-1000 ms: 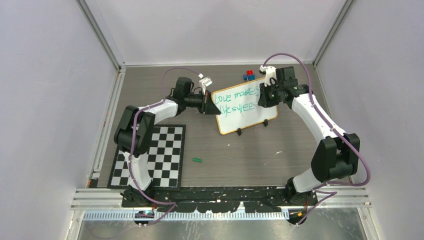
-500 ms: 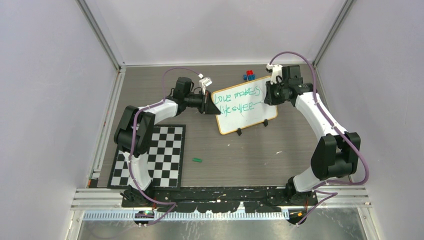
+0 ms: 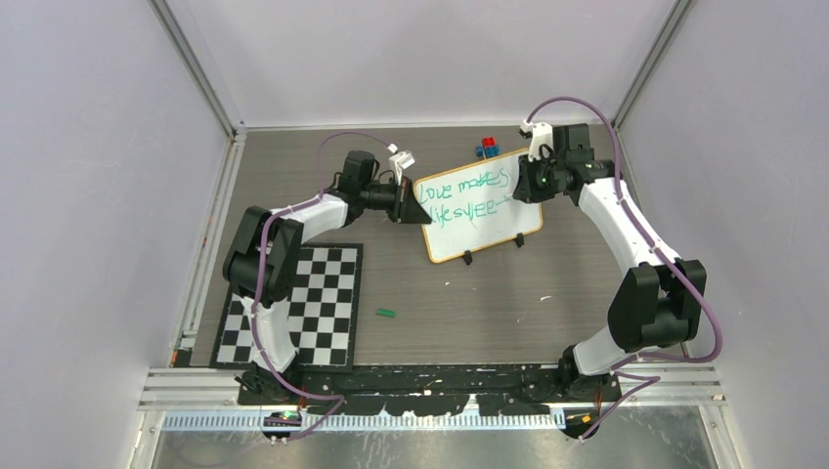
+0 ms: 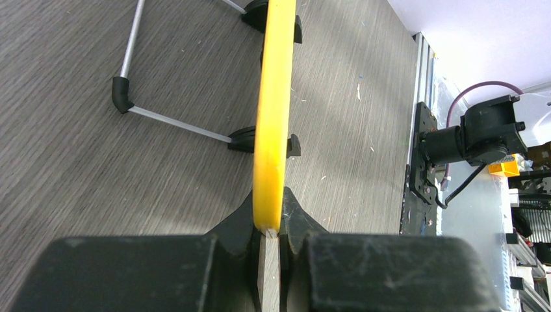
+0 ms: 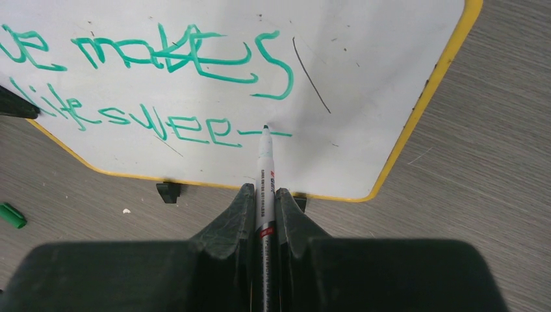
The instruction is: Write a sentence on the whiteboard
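Seen from above, the whiteboard (image 3: 489, 230) stands tilted at the far middle of the table, between the two arms, with the sentence (image 3: 469, 195) in green across two lines. The left gripper (image 3: 418, 213) pinches the board's left edge, and the right gripper (image 3: 518, 191) sits over its right part, at the end of the lower line. A checkerboard mat (image 3: 293, 308) lies by the left arm, a green cap (image 3: 385, 314) lies on the table in front of the board, and red and blue blocks (image 3: 486, 147) sit just behind it. In the left wrist view the fingers (image 4: 227, 231) press on either side of the board's yellow rim, above a black foot (image 4: 263, 142). In the right wrist view the fingers (image 5: 230, 218) clamp a marker (image 5: 265, 169), whose tip meets the horizontal stroke after "swee".
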